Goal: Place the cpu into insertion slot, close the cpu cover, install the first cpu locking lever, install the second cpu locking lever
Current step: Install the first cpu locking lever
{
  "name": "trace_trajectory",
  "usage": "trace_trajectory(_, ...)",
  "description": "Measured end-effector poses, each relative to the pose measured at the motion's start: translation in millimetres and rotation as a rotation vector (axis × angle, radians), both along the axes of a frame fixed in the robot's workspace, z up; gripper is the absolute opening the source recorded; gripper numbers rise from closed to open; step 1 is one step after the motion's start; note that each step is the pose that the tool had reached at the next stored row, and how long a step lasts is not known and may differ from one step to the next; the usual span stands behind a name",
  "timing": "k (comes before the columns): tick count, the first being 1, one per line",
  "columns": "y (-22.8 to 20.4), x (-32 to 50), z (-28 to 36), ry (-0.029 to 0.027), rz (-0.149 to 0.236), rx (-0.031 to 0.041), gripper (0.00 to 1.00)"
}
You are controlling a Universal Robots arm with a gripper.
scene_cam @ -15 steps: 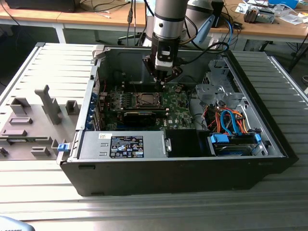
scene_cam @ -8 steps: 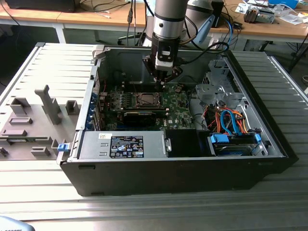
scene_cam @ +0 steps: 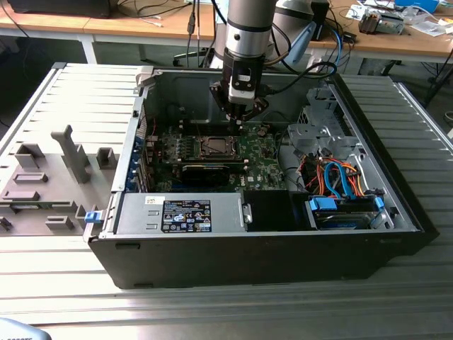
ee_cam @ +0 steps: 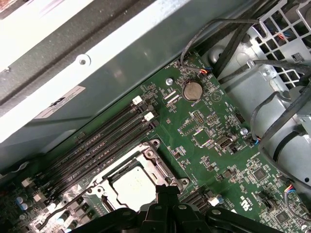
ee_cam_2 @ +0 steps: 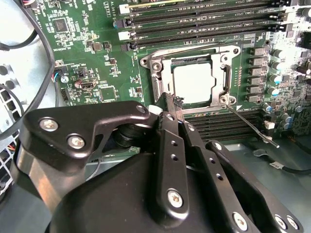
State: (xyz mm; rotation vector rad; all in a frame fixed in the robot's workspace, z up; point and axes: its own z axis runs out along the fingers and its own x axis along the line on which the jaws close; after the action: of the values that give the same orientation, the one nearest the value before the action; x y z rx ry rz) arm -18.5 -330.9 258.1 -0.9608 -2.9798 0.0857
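Green motherboard (ee_cam_2: 97, 53) lies flat in the open computer case (scene_cam: 283, 248), and the case sits on the ribbed metal table (scene_cam: 212, 312). Your arm (scene_cam: 248, 28) reaches down into the case from above.

- End effector (ee_cam_2: 171, 103): clenched, fingers pressed together, with nothing visible between them. In the second wrist view its tip sits just beside the edge of the insertion slot (scene_cam: 212, 147), near its lower left corner. You cannot tell from either wrist view whether the tip touches the board. In the first wrist view the end effector (ee_cam: 166, 190) is close against the slot's rim.
- Cpu (ee_cam_2: 193, 82): seated in the insertion slot, its silver-grey top facing up. It also shows in the first wrist view (ee_cam: 131, 187).
- Cpu cover (ee_cam_2: 224, 73): down flat over the cpu, the metal frame ringing it and the chip showing through the square opening. It looks the same in the first wrist view (ee_cam: 163, 167).
- Locking lever (ee_cam_2: 250, 128): a thin metal rod that angles out from one corner of the slot and crosses a bank of dark slots. Its bent end is well away from the cover. The first wrist view shows the lever (ee_cam: 63, 213) standing clear of the frame.
- A coin battery (ee_cam: 192, 90) sits on the board near the case wall.
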Motion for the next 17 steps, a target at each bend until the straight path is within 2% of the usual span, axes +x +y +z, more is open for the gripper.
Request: trace_trajectory(17,0.0,0.0,0.0,0.0000,0.010,0.0000,0.11)
